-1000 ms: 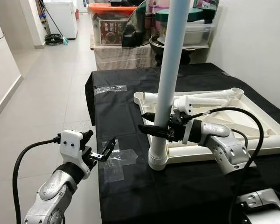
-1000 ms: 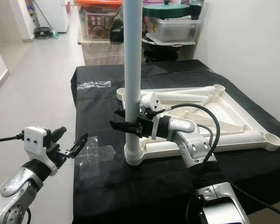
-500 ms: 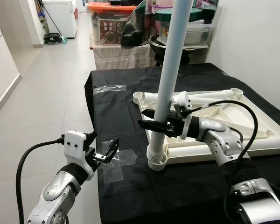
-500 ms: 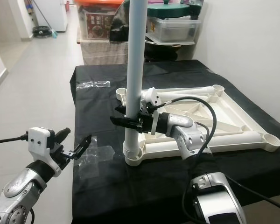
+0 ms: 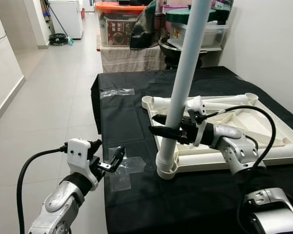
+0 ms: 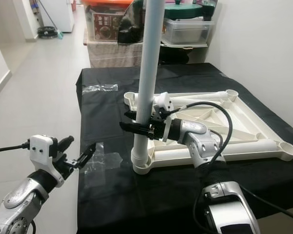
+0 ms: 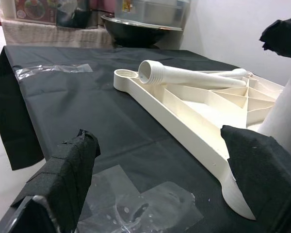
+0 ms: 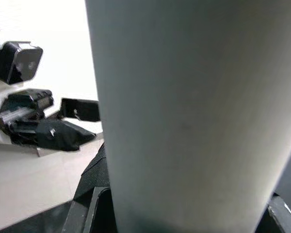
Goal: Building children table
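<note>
Our right end effector (image 5: pixel 162 130) clamps the pale leg (image 5: pixel 183 83), which stands slightly tilted in the near left corner socket of the upturned tabletop (image 5: pixel 263 127) on the black-covered bench (image 5: pixel 127 107). Our left end effector (image 5: pixel 113 160) hovers open at the bench's near left edge, over clear tape (image 5: pixel 123 171). Another leg (image 7: pixel 184 75) lies across the tabletop's far side.

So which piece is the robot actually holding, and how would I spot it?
Look at the black-covered table, where a white tabletop frame lies upside down. At its near corner one long white table leg stands upright in its socket, with the right hand clamped around it. The other legs lie flat inside the frame.
</note>
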`<state>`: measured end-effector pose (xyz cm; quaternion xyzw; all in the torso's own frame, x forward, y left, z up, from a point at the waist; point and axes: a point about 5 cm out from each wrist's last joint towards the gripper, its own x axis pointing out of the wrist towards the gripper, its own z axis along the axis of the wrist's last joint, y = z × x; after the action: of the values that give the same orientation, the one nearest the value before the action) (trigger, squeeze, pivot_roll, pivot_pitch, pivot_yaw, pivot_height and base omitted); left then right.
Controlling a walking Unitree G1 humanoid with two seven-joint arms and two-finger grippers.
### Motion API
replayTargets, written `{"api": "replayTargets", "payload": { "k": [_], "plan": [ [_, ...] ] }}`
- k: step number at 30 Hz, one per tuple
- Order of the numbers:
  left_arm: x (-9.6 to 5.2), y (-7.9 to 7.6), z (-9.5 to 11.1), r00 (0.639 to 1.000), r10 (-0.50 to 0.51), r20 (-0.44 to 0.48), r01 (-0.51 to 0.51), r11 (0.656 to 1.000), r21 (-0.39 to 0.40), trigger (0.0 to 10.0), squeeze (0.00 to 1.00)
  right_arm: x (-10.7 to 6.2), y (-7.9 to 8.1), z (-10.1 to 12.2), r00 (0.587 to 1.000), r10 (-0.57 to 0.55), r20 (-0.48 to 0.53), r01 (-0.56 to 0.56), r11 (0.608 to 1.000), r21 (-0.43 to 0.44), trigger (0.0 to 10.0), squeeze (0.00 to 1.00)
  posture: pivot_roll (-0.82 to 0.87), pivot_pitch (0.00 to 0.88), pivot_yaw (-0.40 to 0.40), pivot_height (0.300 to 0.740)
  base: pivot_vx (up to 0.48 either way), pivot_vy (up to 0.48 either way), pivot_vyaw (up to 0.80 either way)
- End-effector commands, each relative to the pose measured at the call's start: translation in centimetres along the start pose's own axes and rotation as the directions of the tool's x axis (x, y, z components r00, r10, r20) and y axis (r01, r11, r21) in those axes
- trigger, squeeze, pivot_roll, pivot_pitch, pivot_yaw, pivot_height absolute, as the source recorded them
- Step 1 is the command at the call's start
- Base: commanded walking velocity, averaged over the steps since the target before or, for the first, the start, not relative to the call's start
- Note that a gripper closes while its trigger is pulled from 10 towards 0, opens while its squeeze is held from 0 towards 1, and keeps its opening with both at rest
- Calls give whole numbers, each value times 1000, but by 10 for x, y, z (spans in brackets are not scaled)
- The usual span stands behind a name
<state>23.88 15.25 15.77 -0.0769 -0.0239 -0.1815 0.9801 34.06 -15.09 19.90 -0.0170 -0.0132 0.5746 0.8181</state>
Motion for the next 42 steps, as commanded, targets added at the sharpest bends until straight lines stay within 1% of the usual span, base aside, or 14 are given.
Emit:
{"api": "replayTargets", "payload": {
  "k": [1,7,8,12,14,21,27,33,35,37,39,40,41,42],
  "plan": [
    [2,-2,1,1000,-15,1,15,1000,-10,10000,0,-11,2,-25,995,-23,-92,29,997,73,10000,0,121,0,-47,740,0,0,0],
    [2,-2,1,1000,-17,1,17,1000,-10,10000,0,-12,3,-28,995,-26,-94,34,996,84,10000,0,121,0,-48,740,0,0,0],
    [2,-2,1,1000,-18,2,18,1000,-12,10000,0,-10,8,-31,995,-3,-96,12,996,92,10000,0,123,0,-46,740,0,0,0],
    [2,-3,1,1000,-18,2,18,1000,-13,10000,0,-10,10,-32,995,7,-96,2,995,96,10000,0,123,0,-46,740,0,0,0],
    [3,-2,2,1000,-20,2,20,1000,-10,10000,0,-4,16,-33,996,17,-88,-9,996,91,10000,0,124,0,-48,740,0,0,0],
    [5,-3,2,1000,-22,6,22,1000,-9,10000,0,2,25,-38,994,50,-98,-42,996,82,10000,0,127,0,-53,740,0,0,0],
    [5,-4,2,1000,-20,9,21,1000,-11,10000,0,4,22,-43,992,42,-120,-32,996,87,10000,0,137,0,-64,740,0,0,0],
    [2,-3,1,1000,-12,6,12,1000,-8,10000,0,1,20,-45,990,18,-143,-4,995,95,10000,0,137,0,-70,740,0,0,0],
    [1,-3,1,1000,-10,6,10,1000,-7,10000,0,0,20,-45,988,-1,-152,14,997,82,10000,0,136,0,-71,740,0,0,0],
    [1,-3,2,1000,-4,10,4,1000,-8,10000,0,3,13,-43,972,-157,-175,161,987,9,10000,0,130,0,-74,740,0,0,0],
    [1,-3,2,1000,-4,10,4,1000,-8,10000,0,3,13,-43,972,-157,-175,161,987,9,10000,0,130,0,-74,740,0,0,0],
    [1,-2,1,1000,1,11,-1,1000,-10,10000,0,4,11,-43,950,-255,-181,256,966,-19,10000,0,128,0,-74,740,0,0,0],
    [1,-2,1,1000,1,11,-1,1000,-10,10000,0,4,11,-43,950,-255,-181,256,966,-19,10000,0,128,0,-74,740,0,0,0],
    [1,-1,1,1000,6,10,-6,1000,-11,10000,0,6,14,-43,918,-354,-176,357,934,-20,10000,0,123,0,-75,740,0,0,0]
  ]
}}
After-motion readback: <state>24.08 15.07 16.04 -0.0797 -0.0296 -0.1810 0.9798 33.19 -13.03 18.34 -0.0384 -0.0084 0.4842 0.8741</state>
